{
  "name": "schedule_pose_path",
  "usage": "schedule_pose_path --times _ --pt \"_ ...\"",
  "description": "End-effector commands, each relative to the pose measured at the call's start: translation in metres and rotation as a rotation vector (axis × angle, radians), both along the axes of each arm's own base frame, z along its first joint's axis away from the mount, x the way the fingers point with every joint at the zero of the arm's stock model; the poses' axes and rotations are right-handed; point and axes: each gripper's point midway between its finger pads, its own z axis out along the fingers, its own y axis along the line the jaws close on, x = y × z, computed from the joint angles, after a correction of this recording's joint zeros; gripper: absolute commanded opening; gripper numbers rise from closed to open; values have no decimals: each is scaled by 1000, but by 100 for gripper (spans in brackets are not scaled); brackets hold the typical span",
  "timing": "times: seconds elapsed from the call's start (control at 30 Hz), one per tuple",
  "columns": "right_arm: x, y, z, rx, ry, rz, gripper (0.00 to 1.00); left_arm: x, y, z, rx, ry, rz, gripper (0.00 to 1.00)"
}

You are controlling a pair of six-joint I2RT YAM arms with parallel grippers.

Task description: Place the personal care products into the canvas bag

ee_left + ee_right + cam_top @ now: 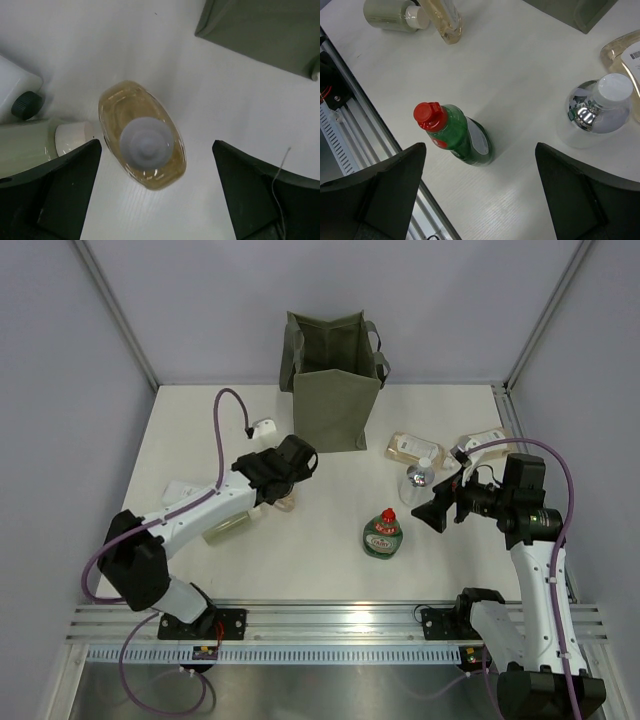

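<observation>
The olive canvas bag point(335, 390) stands upright at the back of the table. My left gripper point(287, 478) is open, hovering over the upright amber bottle point(145, 135) with a white cap; its fingers point(65, 185) stand apart on either side and do not touch it. The pale green bottle point(30, 147) lies on its side to its left. My right gripper point(437, 508) is open and empty above the table, near the dark-green bottle point(462, 135) with a red cap. The silver bottle point(597, 105) stands beyond. Two amber bottles point(413, 450) point(482, 443) lie at the right of the bag.
A white bottle with a dark cap point(15, 85) lies left of the pale green bottle. A small white part of my left arm shows left of the bag. The metal rail point(330, 620) runs along the near edge of the table.
</observation>
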Motion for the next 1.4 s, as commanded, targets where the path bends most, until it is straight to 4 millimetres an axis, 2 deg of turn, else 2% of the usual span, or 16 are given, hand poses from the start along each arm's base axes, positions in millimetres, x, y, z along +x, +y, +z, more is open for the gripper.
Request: schedule_pose_path --times 0.0,0.3,0.43,0.57,0.63,0.77,0.9,0.93,1.03,1.1,1.13,1.17,1.2,1.27,1.3,1.37 --pt "1 5 11 26 -54 31 99 35 9 16 46 -163 153 98" --pt "-3 6 13 28 -73 34 100 60 13 -4 121 -162 199 86" --pt "-4 6 14 26 -84 32 100 63 13 2 132 -187 168 58" --pt "-6 6 15 25 -95 30 100 63 7 24 95 -243 82 2" --pt "-6 5 15 23 -98 27 100 59 5 32 112 -249 -6 0" --pt "-7 5 16 21 -106 24 99 52 -14 91 8 -358 -166 0" --pt "-6 5 16 21 -103 21 99 48 -36 178 -136 -484 -292 0" --pt "-6 5 16 22 -102 20 99 50 -39 217 -188 -551 -299 0" --pt "-6 5 16 19 -105 18 100 59 -55 260 -268 -617 -336 0" --pt "-6 5 16 20 -103 18 100 63 -63 314 -353 -713 -353 0" --pt "-6 4 16 19 -104 16 99 79 -71 314 -358 -711 -349 0" --pt "-6 5 16 20 -104 17 99 80 -72 353 -414 -787 -353 0" --pt "-6 5 16 21 -103 17 100 88 -75 365 -450 -810 -346 0" --pt "-6 5 16 22 -101 18 100 122 -85 365 -469 -822 -317 0" --pt "-6 5 16 25 -100 19 99 126 -82 398 -532 -891 -300 0" --pt "-6 5 17 26 -101 19 100 167 -88 386 -556 -901 -263 0"
